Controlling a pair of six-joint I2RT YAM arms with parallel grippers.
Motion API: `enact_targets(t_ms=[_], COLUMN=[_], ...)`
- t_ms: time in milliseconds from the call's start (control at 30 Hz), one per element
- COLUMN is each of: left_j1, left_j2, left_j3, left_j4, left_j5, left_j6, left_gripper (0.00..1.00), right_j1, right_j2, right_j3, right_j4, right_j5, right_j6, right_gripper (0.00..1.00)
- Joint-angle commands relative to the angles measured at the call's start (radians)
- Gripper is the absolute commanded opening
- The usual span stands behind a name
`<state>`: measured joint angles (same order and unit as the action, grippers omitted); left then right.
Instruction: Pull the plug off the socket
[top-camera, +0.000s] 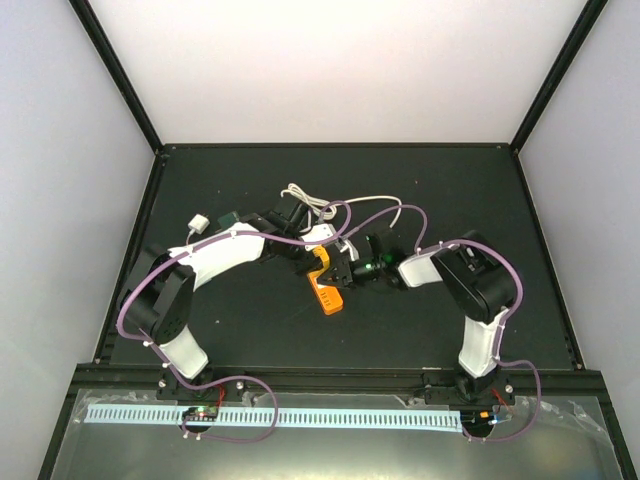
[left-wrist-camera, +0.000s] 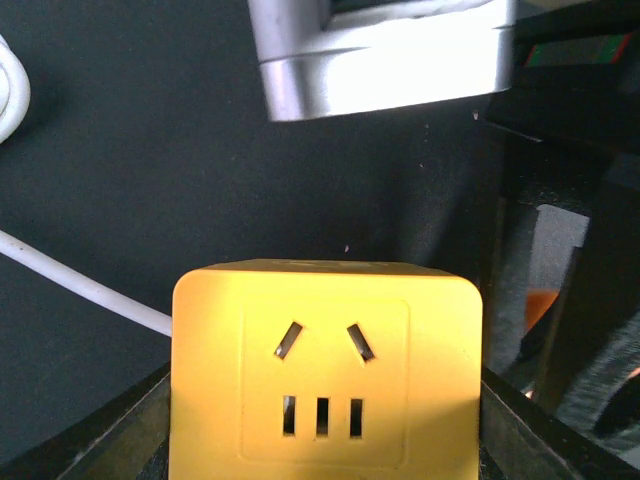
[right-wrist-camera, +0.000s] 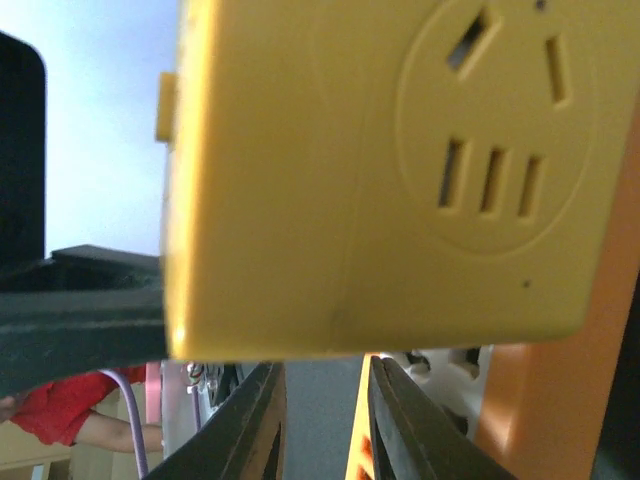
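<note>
We are noting left jaws clamping the rectangular orange plastic socket block, boxy white plug near it; right jaws: cannot tell.

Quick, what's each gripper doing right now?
Left gripper: closed on the socket, gripping its two sides.
Right gripper: jaws nearly together beside the socket; whether it grips anything cannot be told.

Centre: left gripper, right gripper crowd socket | behind: cord loops bar you | near side: you pass over table
</note>
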<state>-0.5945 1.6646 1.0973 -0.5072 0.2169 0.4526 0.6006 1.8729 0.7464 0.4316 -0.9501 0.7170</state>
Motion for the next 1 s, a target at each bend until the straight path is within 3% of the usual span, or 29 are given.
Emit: enact_targets(t_ms=[0, 700, 967], left_j1=[0.009, 0.011, 0.008], left_j2=[0.009, -0.056, -0.069], left_j3=[0.025, 0.069, 0.079], left_j4=[0.000, -0.043, -0.056], left_j5=[-0.011, 0.103, 0.086], left_j6=[0.005, 0.048, 0.068], left_gripper=[0.22, 0.17, 0.17], right_j1=[0.004, -0.032, -0.033], right_j2=[0.043, 0.114, 0.137], right_j3=[0.022, -0.016, -0.009], right_j4=[-0.006, -0.025, -0.035], right_j5=[0.015, 0.030, 0.032], right_j6=[0.022, 0.040, 0.042], right_gripper=[0.27, 0.24, 0.24])
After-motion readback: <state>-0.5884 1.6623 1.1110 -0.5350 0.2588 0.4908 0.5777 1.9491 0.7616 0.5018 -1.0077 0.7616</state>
